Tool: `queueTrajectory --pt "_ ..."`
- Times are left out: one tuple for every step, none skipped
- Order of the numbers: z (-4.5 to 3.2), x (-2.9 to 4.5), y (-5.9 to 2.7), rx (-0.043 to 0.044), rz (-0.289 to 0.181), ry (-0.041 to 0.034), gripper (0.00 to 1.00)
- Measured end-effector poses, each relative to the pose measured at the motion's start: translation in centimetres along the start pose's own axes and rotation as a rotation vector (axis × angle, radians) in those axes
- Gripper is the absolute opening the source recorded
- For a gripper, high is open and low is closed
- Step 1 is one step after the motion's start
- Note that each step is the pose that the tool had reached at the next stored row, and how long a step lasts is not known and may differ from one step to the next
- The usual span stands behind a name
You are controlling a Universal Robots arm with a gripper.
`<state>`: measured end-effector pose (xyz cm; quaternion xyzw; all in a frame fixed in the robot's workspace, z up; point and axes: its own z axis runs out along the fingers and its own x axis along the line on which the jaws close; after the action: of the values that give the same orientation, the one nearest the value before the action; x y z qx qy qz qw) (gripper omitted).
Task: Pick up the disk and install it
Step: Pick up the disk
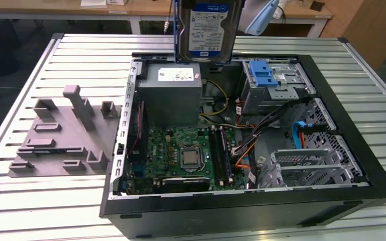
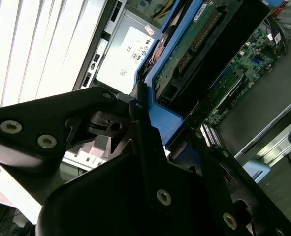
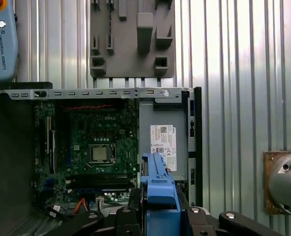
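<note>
The disk (image 1: 210, 31), silver with a blue-and-white label, hangs upright in the air above the back of the open computer case (image 1: 247, 201), over the grey power supply box (image 1: 171, 93). My gripper (image 2: 172, 130) is shut on it, and its black fingers (image 2: 144, 142) clamp the blue frame (image 2: 167, 115) around the disk's edge. In the first wrist view the blue frame (image 3: 159, 189) sits between the gripper (image 3: 159, 209) halves, above the power supply (image 3: 162, 142) and the motherboard (image 3: 98, 142).
Inside the case a metal drive cage with a blue tab (image 1: 263, 75) stands at the exterior view's back right, with loose cables (image 1: 260, 130) beside it. A grey moulded fixture (image 1: 66, 133) lies on the slatted table (image 1: 52, 65) left of the case.
</note>
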<state>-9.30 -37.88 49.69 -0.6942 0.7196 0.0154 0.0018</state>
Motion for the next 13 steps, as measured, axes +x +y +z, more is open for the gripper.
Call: queueTrajectory --pt "0.00 0.00 -0.09 0.0000 0.000 -0.0001 0.36" --pt "0.00 -0.01 -0.21 0.0000 0.000 0.0000 0.36" --pt "-0.01 -0.02 -0.34 0.0000 0.000 0.0000 0.36" --pt "-0.01 -0.02 -0.46 0.0000 0.000 0.0001 0.36" --pt "-0.01 -0.02 -0.58 0.0000 0.000 0.0000 0.36" --pt "-0.01 -0.03 -0.69 0.0000 0.000 0.0000 0.36" --pt "-0.02 -0.03 -0.80 0.0000 0.000 0.0000 0.36" --pt "-0.02 0.01 -0.89 0.0000 0.000 -0.0001 0.36" --pt "-0.02 0.13 -0.97 0.0000 0.000 0.0000 0.36" --pt "-0.03 0.27 -1.02 0.0000 0.000 -0.0001 0.36" --pt "-0.03 0.44 -1.05 0.0001 0.001 -0.0001 0.36" --pt "-0.03 0.62 -1.07 0.0000 0.001 0.0000 0.36" --pt "-0.03 0.83 -1.10 0.0000 0.001 0.0000 0.36"
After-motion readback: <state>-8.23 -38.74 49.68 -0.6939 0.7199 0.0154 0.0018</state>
